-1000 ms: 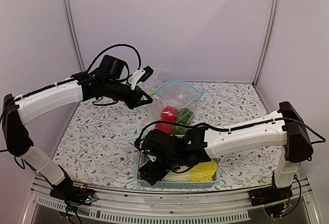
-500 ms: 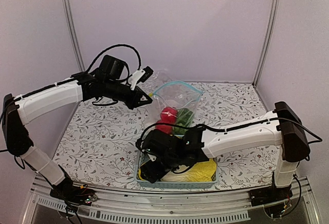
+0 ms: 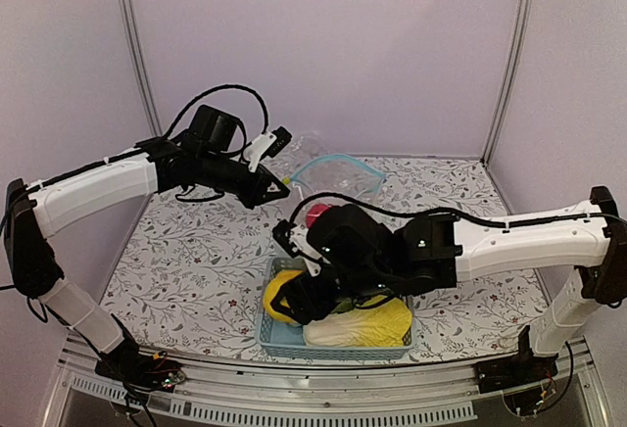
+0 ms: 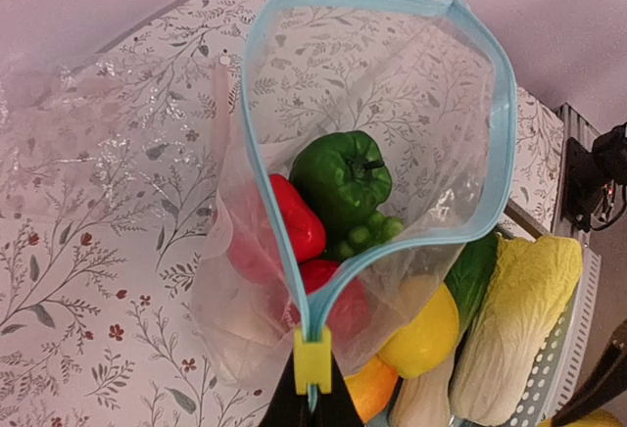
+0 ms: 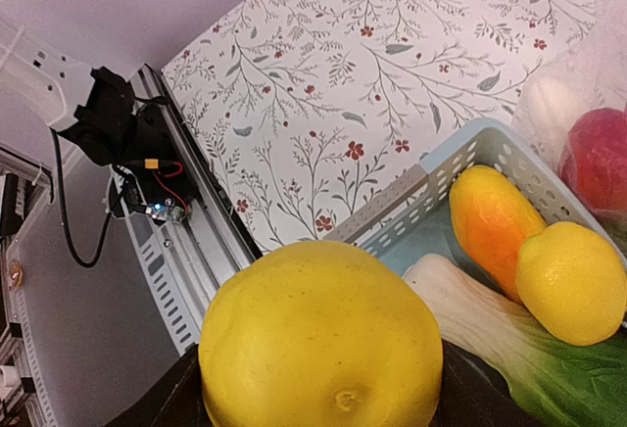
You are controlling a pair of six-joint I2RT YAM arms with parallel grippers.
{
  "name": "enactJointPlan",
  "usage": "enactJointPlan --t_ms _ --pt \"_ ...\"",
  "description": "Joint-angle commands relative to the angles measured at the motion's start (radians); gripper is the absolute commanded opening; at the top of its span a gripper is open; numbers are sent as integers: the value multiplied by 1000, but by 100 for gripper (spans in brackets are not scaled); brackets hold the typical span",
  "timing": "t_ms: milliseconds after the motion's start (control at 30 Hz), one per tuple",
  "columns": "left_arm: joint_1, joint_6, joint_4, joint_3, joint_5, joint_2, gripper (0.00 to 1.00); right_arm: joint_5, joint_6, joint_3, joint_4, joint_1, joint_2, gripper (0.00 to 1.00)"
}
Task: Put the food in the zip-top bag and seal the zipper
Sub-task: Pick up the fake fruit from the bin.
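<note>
The clear zip-top bag (image 4: 392,84) hangs open, its teal zipper (image 4: 247,123) forming a wide loop. Inside lie a green pepper (image 4: 341,177) and red fruits (image 4: 296,216). My left gripper (image 4: 313,403) is shut on the zipper end just below a yellow slider (image 4: 313,360) and holds the bag's mouth (image 3: 338,163) up. My right gripper (image 5: 318,349) is shut on a big yellow fruit (image 5: 318,334) and holds it above the basket's left end (image 3: 280,297). In the basket lie a pale cabbage (image 3: 358,327), a lemon (image 5: 573,280) and an orange-yellow fruit (image 5: 488,213).
The light-blue slatted basket (image 3: 266,341) stands at the table's near edge, just in front of the bag. The right arm (image 3: 509,246) crosses low over the basket and hides the lower part of the bag. The metal front rail (image 5: 186,251) with cables runs close by.
My right gripper has come up out of the basket with the big yellow fruit in it, and the arm has swung up in front of the bag. The left arm has not moved.
</note>
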Motion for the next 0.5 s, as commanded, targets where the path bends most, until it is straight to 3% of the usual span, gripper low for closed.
enactJointPlan --t_ms 0,200,467 --pt "-6 2 -17 15 -10 -29 0 114 -49 -35 18 -20 -151 59" --pt "-11 1 -23 20 6 -26 0 225 -66 -39 -45 -82 -274 59" --pt "-18 39 -67 10 -17 -39 0 301 -96 57 -145 -199 -246 57"
